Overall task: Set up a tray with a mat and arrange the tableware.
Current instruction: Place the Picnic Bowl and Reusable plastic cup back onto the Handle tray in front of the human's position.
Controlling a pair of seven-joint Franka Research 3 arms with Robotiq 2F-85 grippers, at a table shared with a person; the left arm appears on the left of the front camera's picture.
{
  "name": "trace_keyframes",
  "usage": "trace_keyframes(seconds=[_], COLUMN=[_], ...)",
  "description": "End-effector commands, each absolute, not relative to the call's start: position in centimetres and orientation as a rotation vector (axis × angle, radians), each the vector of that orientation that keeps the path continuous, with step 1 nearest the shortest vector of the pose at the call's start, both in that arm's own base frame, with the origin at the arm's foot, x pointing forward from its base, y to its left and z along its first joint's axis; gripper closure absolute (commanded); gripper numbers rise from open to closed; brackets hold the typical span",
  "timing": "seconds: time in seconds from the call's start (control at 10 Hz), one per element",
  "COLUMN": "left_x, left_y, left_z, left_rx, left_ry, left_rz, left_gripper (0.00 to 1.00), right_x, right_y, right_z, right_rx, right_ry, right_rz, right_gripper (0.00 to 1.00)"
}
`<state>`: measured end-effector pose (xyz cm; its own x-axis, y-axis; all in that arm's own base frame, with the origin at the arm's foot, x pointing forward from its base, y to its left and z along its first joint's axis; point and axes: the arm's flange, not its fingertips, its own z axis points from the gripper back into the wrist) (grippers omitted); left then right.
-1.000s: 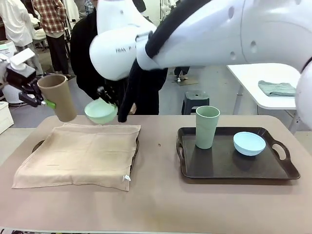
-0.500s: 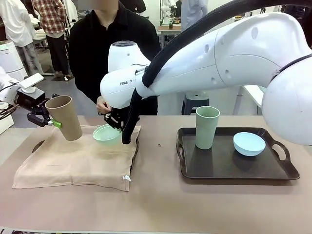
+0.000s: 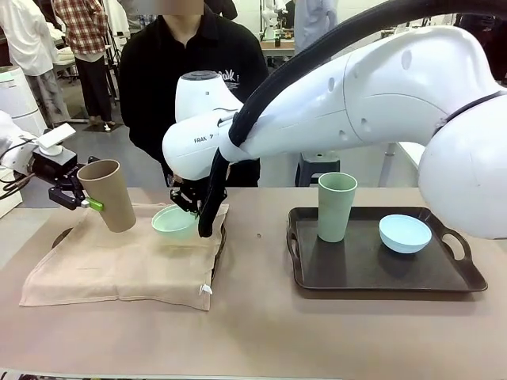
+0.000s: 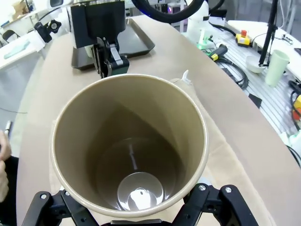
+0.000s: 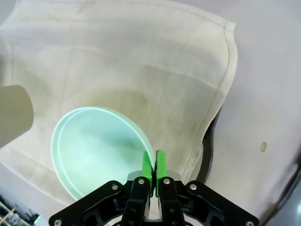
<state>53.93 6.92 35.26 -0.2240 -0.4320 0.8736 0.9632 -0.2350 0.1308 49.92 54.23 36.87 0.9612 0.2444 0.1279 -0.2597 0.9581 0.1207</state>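
"So, where do the two pieces stand against the mat (image 3: 119,261)?"

"The tan cup (image 3: 107,195) hangs tilted above the mat's far left corner. The left gripper (image 3: 85,199) is clamped across its outer wall, probably so it can be stood upright. The mint bowl (image 3: 174,222) is low over the mat's far right part; I cannot tell whether it touches."

"And the right gripper (image 5: 154,165)?"

"Its fingers are pinched on the bowl's rim, one inside and one outside, leaving the underside free to land. The pale green cup (image 3: 337,206) and light blue bowl (image 3: 405,233) wait on the dark tray (image 3: 467,277), well right of the mat."
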Motion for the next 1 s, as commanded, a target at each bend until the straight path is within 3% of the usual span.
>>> trace_keyframes(seconds=[0.0, 0.5, 0.6, 0.7, 0.8, 0.9], left_x=[54.9, 55.9, 55.9, 55.8, 55.8, 55.5], left_y=[6.3, 5.4, 5.5, 5.6, 5.8, 6.1], left_z=[34.1, 30.5, 30.4, 30.6, 31.1, 31.5], left_rx=[-0.881, -0.891, -0.906, -0.908, -0.907, -0.898], left_ry=[-0.886, -0.847, -0.85, -0.854, -0.851, -0.835], left_rz=[-1.675, -1.668, -1.671, -1.665, -1.661, -1.64], left_gripper=[0.13, 0.13, 0.0, 0.0, 0.0, 0.0], right_x=[51.0, 52.6, 52.6, 52.2, 52.0, 51.4], right_y=[54.4, 54.3, 54.4, 54.4, 54.4, 54.4], right_z=[35.7, 32.4, 32.5, 33.3, 34.4, 35.7], right_rx=[0.144, 0.148, 0.149, 0.139, 0.135, 0.13], right_ry=[-0.115, -0.083, -0.078, -0.08, -0.083, -0.092], right_rz=[0.276, 0.273, 0.282, 0.274, 0.265, 0.267], right_gripper=[0.96, 0.96, 0.36, 0.36, 0.16, 0.73])
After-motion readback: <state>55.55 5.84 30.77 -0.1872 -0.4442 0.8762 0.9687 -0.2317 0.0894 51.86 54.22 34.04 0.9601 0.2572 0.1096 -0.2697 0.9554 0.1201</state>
